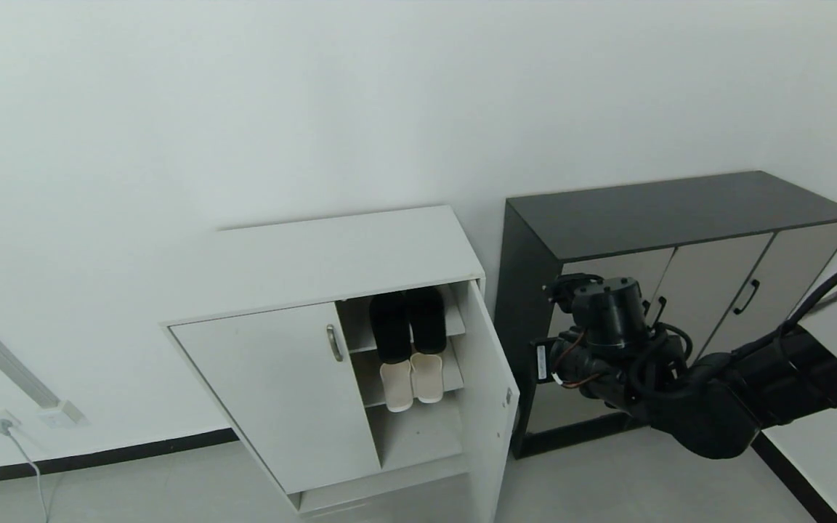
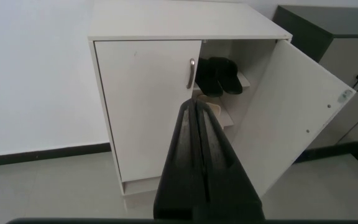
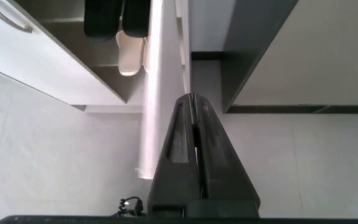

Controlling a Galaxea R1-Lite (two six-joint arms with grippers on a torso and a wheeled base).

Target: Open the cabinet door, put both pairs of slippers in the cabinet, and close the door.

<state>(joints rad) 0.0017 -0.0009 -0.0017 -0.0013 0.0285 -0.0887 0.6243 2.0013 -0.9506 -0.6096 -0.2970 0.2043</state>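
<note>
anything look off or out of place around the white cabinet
Nothing is damaged or spilled. The white cabinet's right door stands open, and the black slippers and the cream slippers below them both seem to poke past their shelf fronts.

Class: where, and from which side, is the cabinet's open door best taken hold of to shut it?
Take the open door at its free vertical edge, farthest from the hinge, coming from its outer face, the dark cabinet side. It stands swung wide, and the right end effector sits there, so a push would likely do.
</note>
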